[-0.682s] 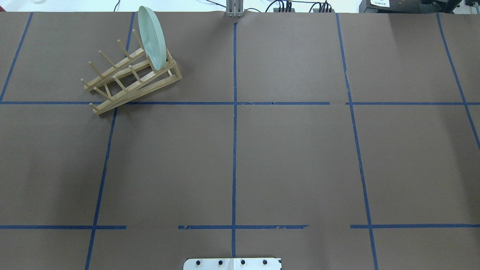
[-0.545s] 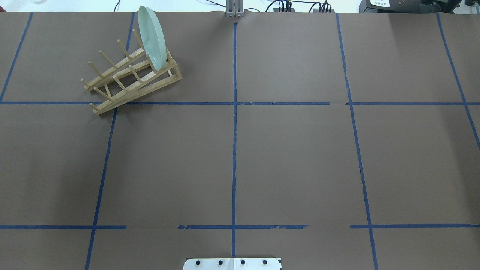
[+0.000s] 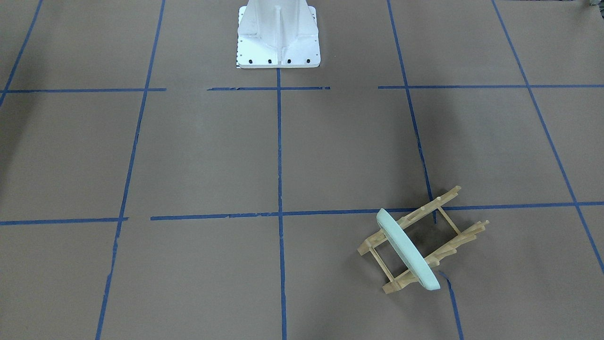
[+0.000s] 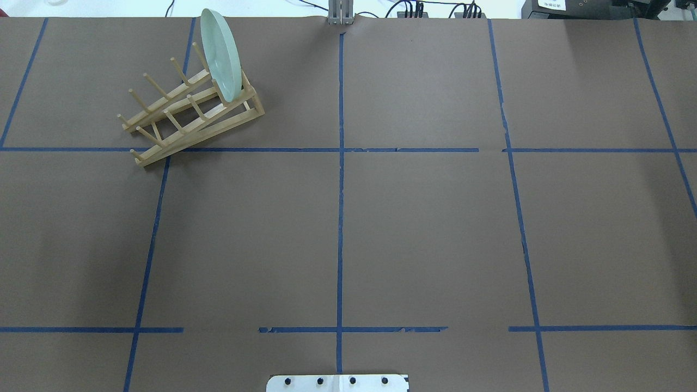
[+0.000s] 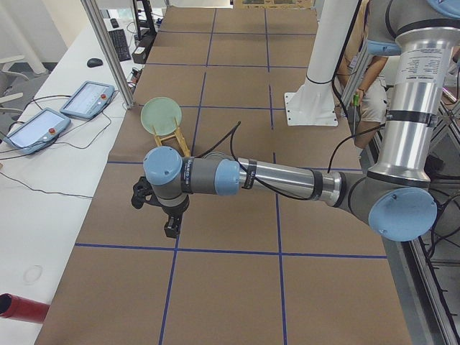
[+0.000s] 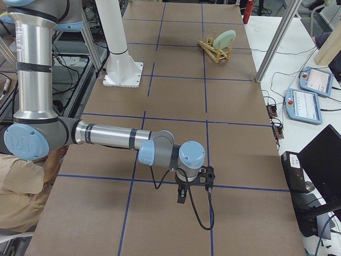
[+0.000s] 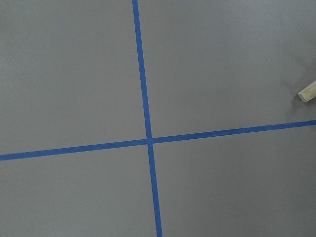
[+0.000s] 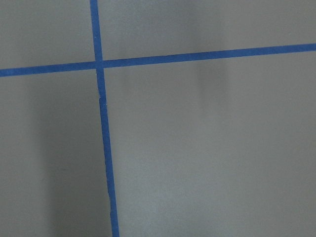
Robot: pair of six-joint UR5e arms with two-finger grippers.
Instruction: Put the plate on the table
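The pale mint-green plate [image 4: 220, 54] stands on edge in the end slot of the wooden pegged rack [image 4: 185, 117], at the table's [image 4: 425, 228] far left. It also shows in the front view [image 3: 408, 250] and in the left [image 5: 162, 115] and right [image 6: 225, 38] side views. My left gripper [image 5: 171, 228] shows only in the exterior left view. It points down over the table, well short of the rack, and I cannot tell if it is open. My right gripper [image 6: 182, 196] shows only in the exterior right view, far from the plate. I cannot tell its state either.
The white robot base [image 3: 277, 35] stands at the table's near middle edge. A corner of the rack [image 7: 307, 91] shows at the right edge of the left wrist view. Metal posts [image 5: 108, 50] and control tablets [image 5: 32, 129] stand beyond the table's far edge.
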